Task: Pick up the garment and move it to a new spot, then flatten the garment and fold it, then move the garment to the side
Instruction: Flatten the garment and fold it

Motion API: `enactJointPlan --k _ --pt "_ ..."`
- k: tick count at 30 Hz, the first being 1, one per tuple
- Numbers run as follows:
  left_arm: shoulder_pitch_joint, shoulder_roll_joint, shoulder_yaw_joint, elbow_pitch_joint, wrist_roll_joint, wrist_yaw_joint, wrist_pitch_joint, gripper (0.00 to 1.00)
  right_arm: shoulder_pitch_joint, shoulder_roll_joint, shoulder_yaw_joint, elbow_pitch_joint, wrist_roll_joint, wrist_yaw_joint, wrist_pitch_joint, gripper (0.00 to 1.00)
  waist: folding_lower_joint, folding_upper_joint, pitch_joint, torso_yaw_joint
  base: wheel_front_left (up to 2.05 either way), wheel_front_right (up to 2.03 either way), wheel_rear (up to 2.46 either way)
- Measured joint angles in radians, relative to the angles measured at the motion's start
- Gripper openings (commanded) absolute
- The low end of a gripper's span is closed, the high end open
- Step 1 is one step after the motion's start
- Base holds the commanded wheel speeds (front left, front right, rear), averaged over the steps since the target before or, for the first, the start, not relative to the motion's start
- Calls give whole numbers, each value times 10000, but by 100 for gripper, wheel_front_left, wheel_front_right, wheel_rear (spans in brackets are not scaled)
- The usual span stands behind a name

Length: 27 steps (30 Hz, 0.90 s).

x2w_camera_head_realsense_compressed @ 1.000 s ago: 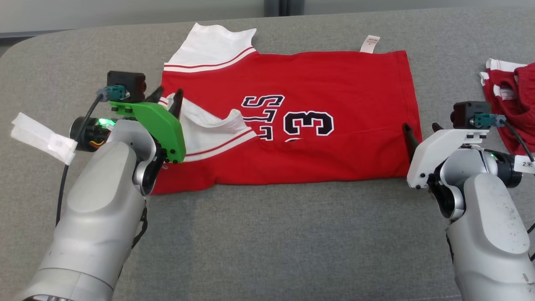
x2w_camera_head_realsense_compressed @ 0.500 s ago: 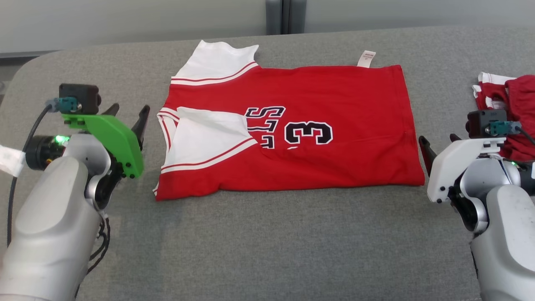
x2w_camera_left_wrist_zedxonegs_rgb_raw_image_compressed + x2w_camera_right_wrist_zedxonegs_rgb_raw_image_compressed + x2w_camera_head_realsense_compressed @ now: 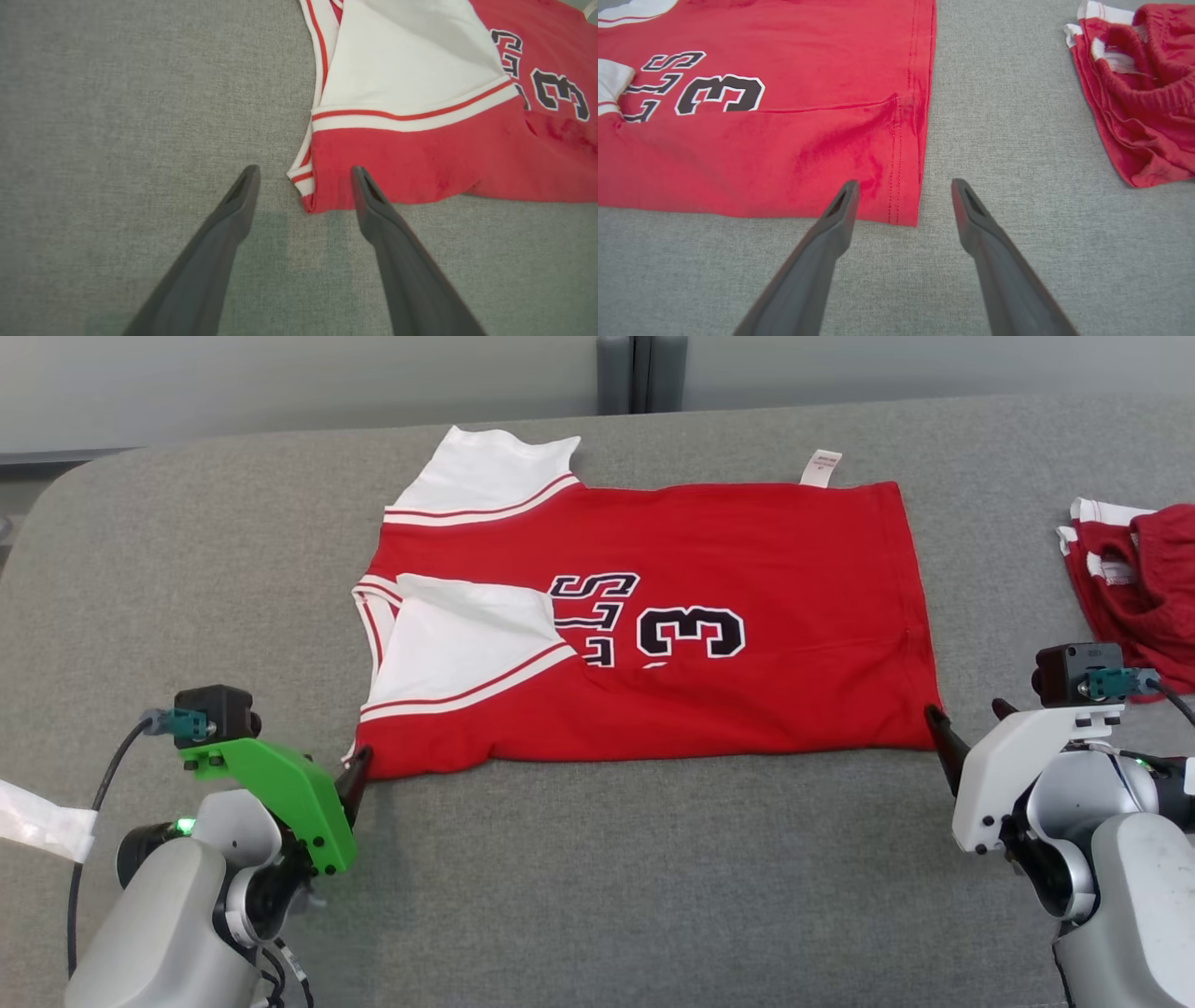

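The red jersey [image 3: 747, 541] with white sleeves and a black "3" lies flat on the grey padded surface [image 3: 597, 896], its near sleeve folded in over the chest. My left gripper [image 3: 336, 770] is open at the jersey's near left corner. In the left wrist view that corner [image 3: 317, 191] sits between the spread fingers of the left gripper [image 3: 304, 170]. My right gripper [image 3: 964, 709] is open at the near right corner, and the hem [image 3: 896, 200] lies between its spread fingers [image 3: 904, 183]. Neither holds cloth.
A second red garment with white trim [image 3: 1139, 588] lies bunched at the right edge, close behind my right wrist; it shows in the right wrist view too [image 3: 1143, 93]. A white tag [image 3: 42, 817] hangs on the left arm's cable. The surface ends at a wall behind.
My left gripper has left the folded sleeve and drawn back to the near left corner. The right gripper has dropped back to the near right corner. The sleeve now lies flat.
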Motion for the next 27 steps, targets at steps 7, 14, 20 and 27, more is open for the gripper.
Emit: enactJointPlan --k 7,14,20,27 --pt "303 -130 198 -322 -353 711 552 100 -94 56 228 56 19 0 -17 100 0 0 290 -224 0 0 0" --pt "340 -138 270 -525 -428 840 558 0 -582 215 265 819 15 0 -228 100 0 0 456 -327 0 0 0" --pt "338 -263 224 -677 -445 704 295 0 -875 420 35 1906 -8 0 -293 100 0 0 484 -149 0 0 0" --pt "337 -330 188 -1014 -443 606 23 0 -1233 497 -161 3030 -178 0 -589 25 0 0 510 127 0 0 0"
